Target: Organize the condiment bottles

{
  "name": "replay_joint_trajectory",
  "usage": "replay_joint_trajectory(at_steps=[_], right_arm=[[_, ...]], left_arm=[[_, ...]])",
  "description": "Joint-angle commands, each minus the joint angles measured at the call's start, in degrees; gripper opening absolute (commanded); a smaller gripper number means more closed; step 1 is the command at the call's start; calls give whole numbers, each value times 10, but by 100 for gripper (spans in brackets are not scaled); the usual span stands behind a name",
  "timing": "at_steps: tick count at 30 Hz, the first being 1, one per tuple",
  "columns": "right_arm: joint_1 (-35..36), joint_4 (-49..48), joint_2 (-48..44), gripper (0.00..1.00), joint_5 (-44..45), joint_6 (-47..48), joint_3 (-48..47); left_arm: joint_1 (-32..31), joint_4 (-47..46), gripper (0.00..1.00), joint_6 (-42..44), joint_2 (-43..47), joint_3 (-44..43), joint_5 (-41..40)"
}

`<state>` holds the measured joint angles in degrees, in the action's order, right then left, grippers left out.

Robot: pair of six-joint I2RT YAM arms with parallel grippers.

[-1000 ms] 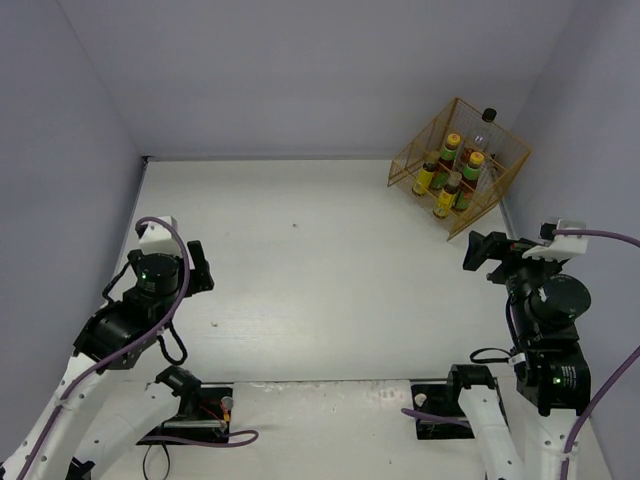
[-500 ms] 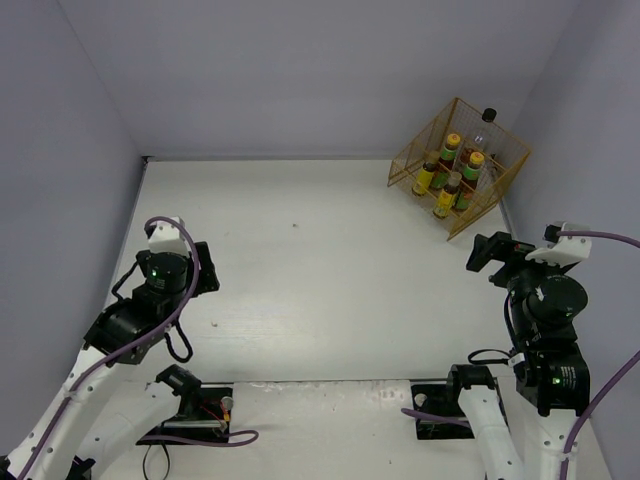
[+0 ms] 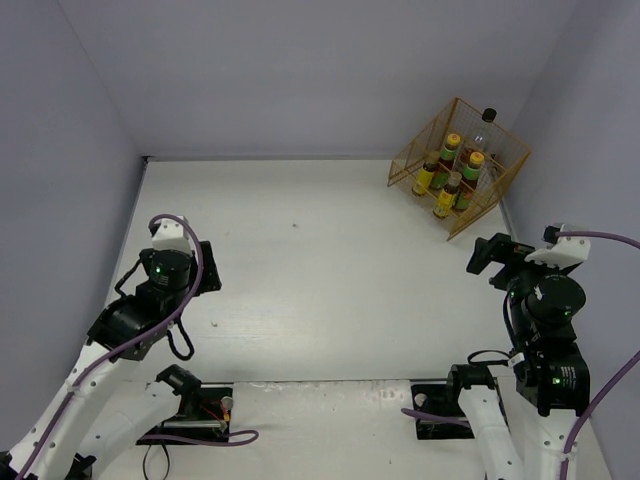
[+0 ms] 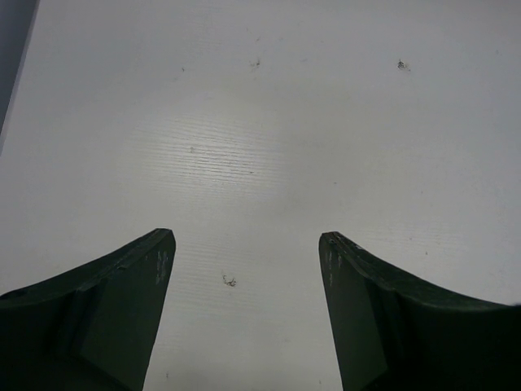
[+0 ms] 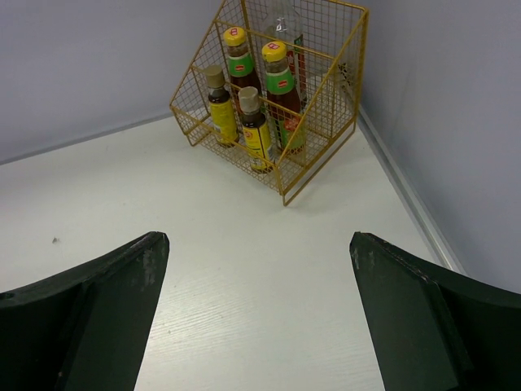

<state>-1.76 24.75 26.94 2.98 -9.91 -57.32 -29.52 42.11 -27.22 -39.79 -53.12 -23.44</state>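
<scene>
All five condiment bottles stand inside a yellow wire basket [image 3: 500, 190] at the far right corner. The tall clear black-capped bottle [image 3: 487, 125] is at its back, two dark red yellow-capped bottles [image 5: 279, 81] are in the middle, and two short brown yellow-labelled bottles [image 5: 255, 129] are in front. The basket also shows in the right wrist view [image 5: 346, 106]. My right gripper [image 3: 488, 256] is open and empty, well short of the basket. My left gripper [image 3: 205, 270] is open and empty over bare table at the left.
The white table [image 3: 320, 270] is bounded by grey walls at the back and on both sides. Small dark specks [image 4: 229, 281] mark the surface. The arm bases and cables [image 3: 200, 415] lie along the near edge.
The left arm has moved only slightly. The right arm has shifted slightly backward. Both grippers stay open; the bottles have not moved.
</scene>
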Motion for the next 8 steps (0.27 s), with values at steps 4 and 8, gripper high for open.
replay_joint_trajectory(at_steps=[4, 8], right_arm=[[2, -38, 20, 100, 18, 7, -18], [2, -46, 35, 100, 19, 6, -17]], left_arm=[[3, -19, 71, 12, -14, -37, 2], [3, -23, 71, 13, -18, -38, 4]])
